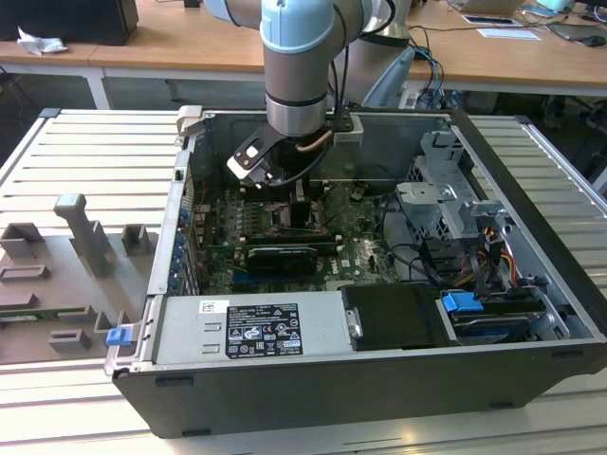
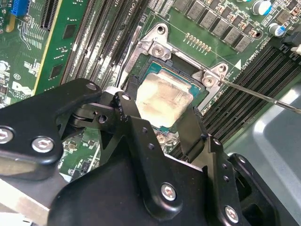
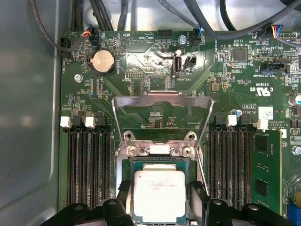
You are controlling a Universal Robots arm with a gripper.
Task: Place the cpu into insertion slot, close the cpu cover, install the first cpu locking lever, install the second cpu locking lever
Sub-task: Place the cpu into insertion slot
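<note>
In the exterior view, the claw (image 1: pixel 296 204) hangs near 10 o'clock from the middle of the computer case (image 1: pixel 285 398). In the first wrist view, its fingers (image 3: pixel 124 190) are open around the cpu (image 3: pixel 160 197), which sits in the insertion slot (image 3: pixel 123 167). The cpu's top has tiny writing.

An open computer case (image 1: pixel 313 398) holds a silvery power supply (image 1: pixel 190 332); a coin-cell battery (image 3: pixel 103 61) sits near black memory slots (image 3: pixel 87 165).

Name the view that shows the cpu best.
The first wrist view: the cpu faces the camera squarely, with its pale square top in plain sight. The second wrist view shows it slanted, its near edge behind the tool. In the exterior view the arm hides it.
</note>
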